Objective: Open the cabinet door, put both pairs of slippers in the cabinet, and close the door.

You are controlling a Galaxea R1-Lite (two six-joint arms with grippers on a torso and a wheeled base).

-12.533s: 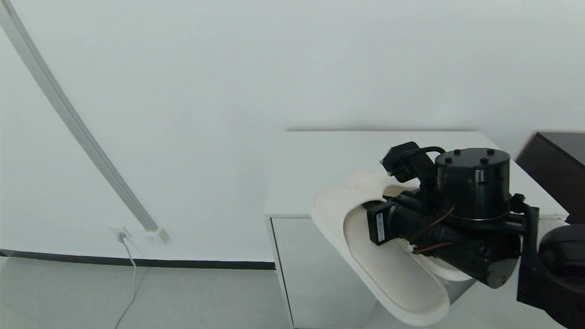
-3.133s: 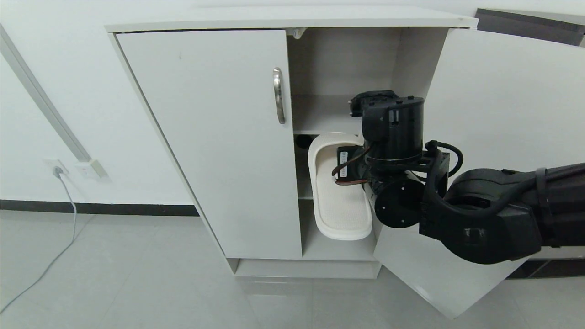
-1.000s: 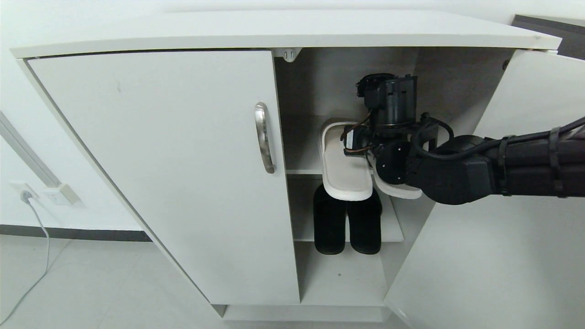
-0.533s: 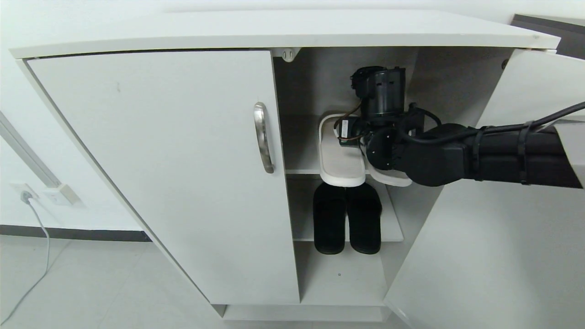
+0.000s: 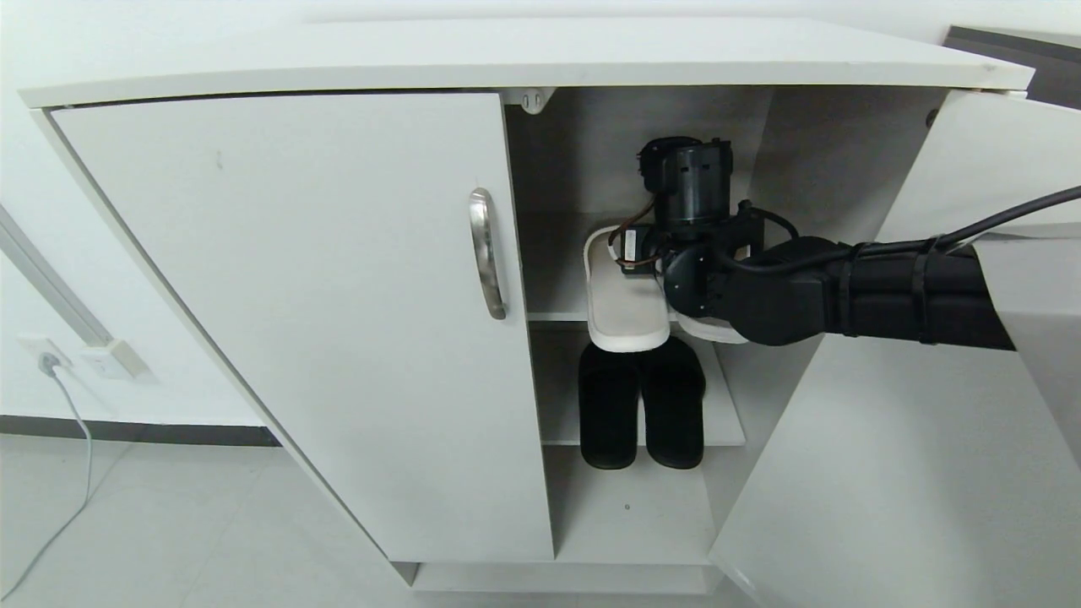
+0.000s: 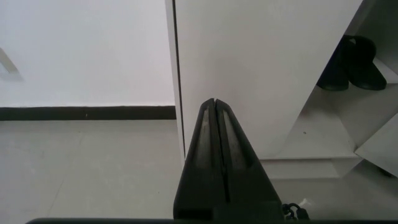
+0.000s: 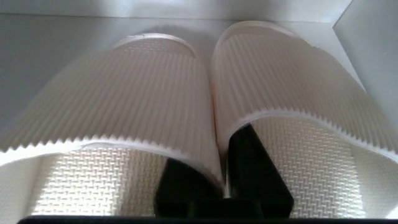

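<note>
The white cabinet has its right door swung open and its left door closed. My right arm reaches inside at the upper shelf. My right gripper is opening on the pair of white slippers, their inner edges still between its fingers. The white slippers lie over the upper shelf with their heels jutting past its front edge. A pair of black slippers sits side by side on the shelf below. My left gripper is shut on nothing, low over the floor by the closed door.
A metal handle runs down the closed door's inner edge. The open door stands close beside my right arm. A wall socket with a cable is at the lower left. Dark furniture stands behind the cabinet on the right.
My right arm has carried the white slippers from the cabinet top down to the open side, and in the last second pushed them deeper onto the upper shelf. The head camera shifted too.
</note>
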